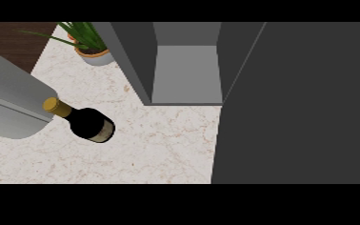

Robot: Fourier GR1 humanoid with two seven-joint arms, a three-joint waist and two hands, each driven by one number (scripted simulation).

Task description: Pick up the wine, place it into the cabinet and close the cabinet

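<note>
A large grey forearm (pixel 21 105) is seen nearest the camera at the left edge; its hand is not shown, so whether it is open or closed cannot be told. No right hand is seen. Just beside the forearm, a dark glass wine bottle (pixel 85 121) with a gold cap and pale label is seen on the speckled marble counter (pixel 162 148). An open grey cabinet (pixel 186 71) is set behind, its door (pixel 288 105) swung right. A potted green plant (pixel 90 45) is placed at the back left.
</note>
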